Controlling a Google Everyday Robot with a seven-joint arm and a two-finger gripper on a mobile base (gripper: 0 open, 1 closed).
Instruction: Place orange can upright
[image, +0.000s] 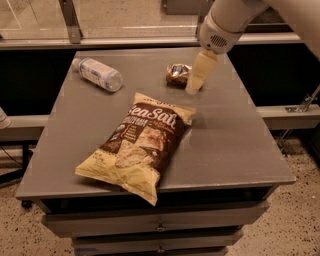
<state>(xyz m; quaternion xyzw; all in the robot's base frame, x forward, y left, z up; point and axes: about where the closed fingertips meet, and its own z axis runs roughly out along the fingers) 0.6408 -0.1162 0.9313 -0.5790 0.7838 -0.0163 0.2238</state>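
Observation:
The orange can (177, 74) lies on its side at the back middle of the grey table (230, 130), its label mottled orange-brown. My gripper (194, 86) hangs from the arm that comes in from the upper right. Its pale fingers point down just right of the can, partly covering the can's right end. I cannot make out whether it touches the can.
A brown and cream chip bag (140, 145) lies flat at the table's front middle. A clear plastic bottle (97, 74) lies on its side at the back left. A ledge with metal posts runs behind the table. Drawers sit below the tabletop.

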